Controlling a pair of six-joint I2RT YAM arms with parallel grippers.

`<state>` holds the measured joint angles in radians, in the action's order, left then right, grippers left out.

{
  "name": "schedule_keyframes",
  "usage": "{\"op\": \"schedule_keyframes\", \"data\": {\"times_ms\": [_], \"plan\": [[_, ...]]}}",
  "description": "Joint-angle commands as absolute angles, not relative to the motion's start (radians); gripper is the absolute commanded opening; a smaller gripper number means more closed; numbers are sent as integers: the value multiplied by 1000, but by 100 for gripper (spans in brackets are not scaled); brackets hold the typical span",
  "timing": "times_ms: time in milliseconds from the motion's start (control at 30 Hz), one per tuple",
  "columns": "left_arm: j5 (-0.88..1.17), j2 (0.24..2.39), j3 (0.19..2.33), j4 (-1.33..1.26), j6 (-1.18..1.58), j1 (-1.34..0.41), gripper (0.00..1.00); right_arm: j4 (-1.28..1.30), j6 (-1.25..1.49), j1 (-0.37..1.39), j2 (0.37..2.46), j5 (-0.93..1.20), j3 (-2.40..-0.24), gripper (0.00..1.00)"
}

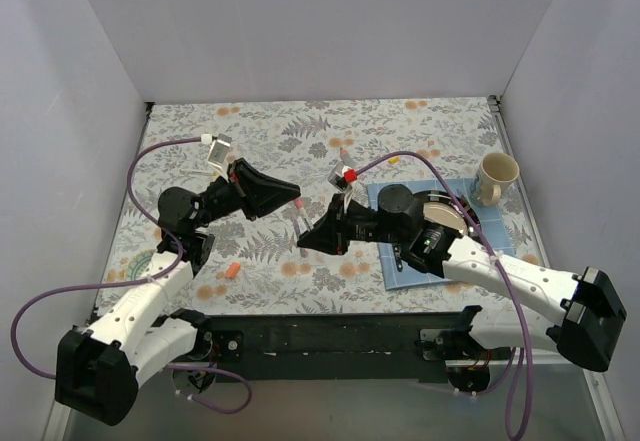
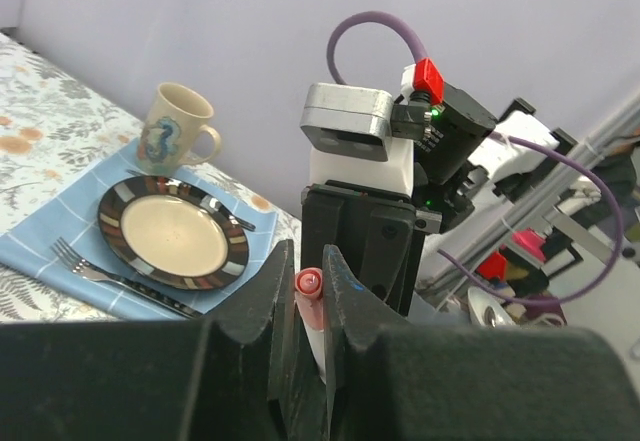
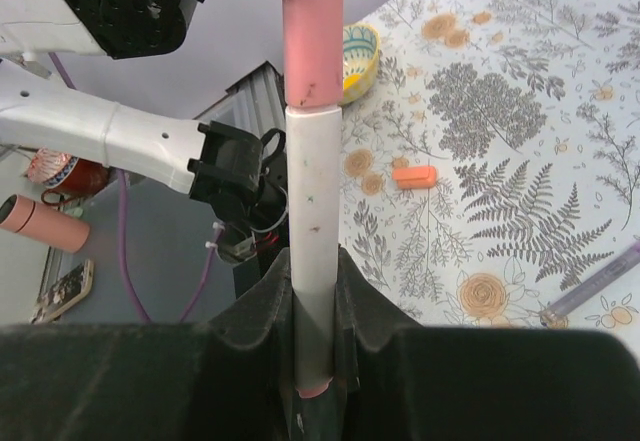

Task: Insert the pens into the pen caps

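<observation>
A whitish pen [image 3: 315,181] stands between my two grippers above the table middle, its body [image 1: 298,219] short in the top view. A pink-red pen cap [image 3: 312,31] sits on its far end, flush against the white body. My left gripper [image 2: 310,257] is shut on that cap [image 2: 309,283], seen end-on between the jaws. Around the pen's lower body my right gripper [image 3: 315,266] is shut; the pink tail end shows below the fingers. In the top view the left gripper [image 1: 295,201] and right gripper [image 1: 304,241] face each other closely. An orange cap [image 3: 414,176] lies loose on the cloth [image 1: 231,271]. A purple pen [image 3: 600,279] lies near it.
A blue mat [image 1: 405,273] at the right carries a dark-rimmed plate [image 2: 170,231] and a fork [image 2: 105,271]. Beside the mat's far corner is a beige mug [image 1: 497,176]. A yellow bowl [image 3: 358,51] sits near the left arm. White walls close in the table.
</observation>
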<state>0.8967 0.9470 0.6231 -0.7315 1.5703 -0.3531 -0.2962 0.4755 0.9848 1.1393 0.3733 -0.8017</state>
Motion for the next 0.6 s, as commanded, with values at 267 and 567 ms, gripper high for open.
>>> {"op": "schedule_keyframes", "data": {"times_ms": [267,567], "plan": [[922,982,443,-894,1684,-385,0,-411,410,899,1229,342,-1064,1],[896,1083,361,-1111,1856,-416,0,-524,353,815,1247,437,-1112,1]]}}
